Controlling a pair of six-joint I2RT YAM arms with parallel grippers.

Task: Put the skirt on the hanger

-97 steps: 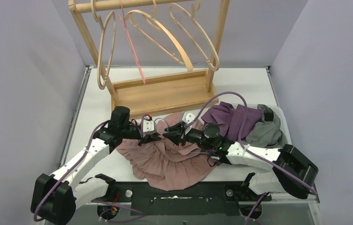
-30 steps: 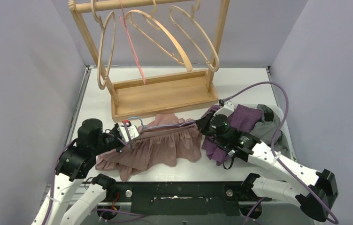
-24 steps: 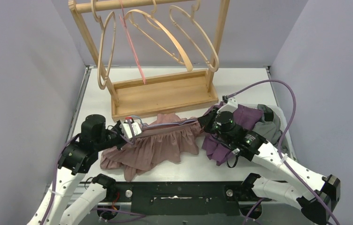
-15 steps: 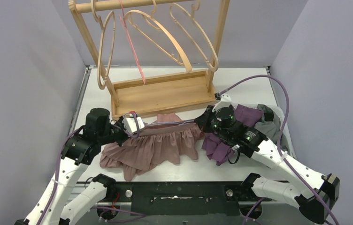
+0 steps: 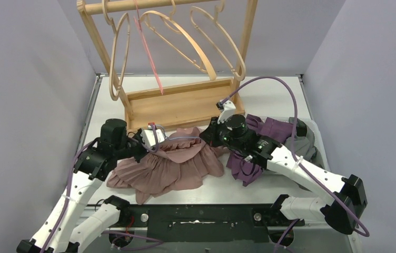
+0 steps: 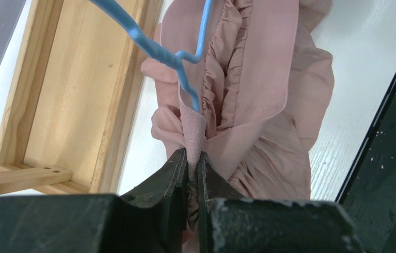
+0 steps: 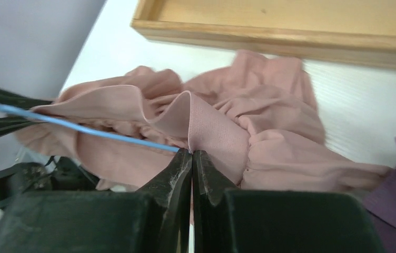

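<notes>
The pink skirt (image 5: 164, 168) lies bunched on the table in front of the wooden rack. A thin blue wire hanger (image 5: 181, 138) runs along its waistband between my two grippers. My left gripper (image 5: 152, 141) is shut on the left end of the waistband. In the left wrist view, pink cloth (image 6: 269, 79) is pinched between the jaws (image 6: 191, 156) and the blue hanger (image 6: 159, 50) bends just above. My right gripper (image 5: 207, 135) is shut on the waistband's right end. In the right wrist view, a skirt fold (image 7: 222, 132) enters the jaws (image 7: 191, 153) where the hanger wire (image 7: 80, 126) ends.
The wooden rack (image 5: 185, 103) with several wooden hangers (image 5: 206, 47) and a thin red one (image 5: 149, 55) stands right behind the skirt. A purple garment (image 5: 269, 132) and a grey one (image 5: 301, 147) lie heaped at the right under my right arm.
Both grippers have moved towards the rack and closer together, still holding the waistband. The skirt's top edge has gone from stretched to slack and bunched.
</notes>
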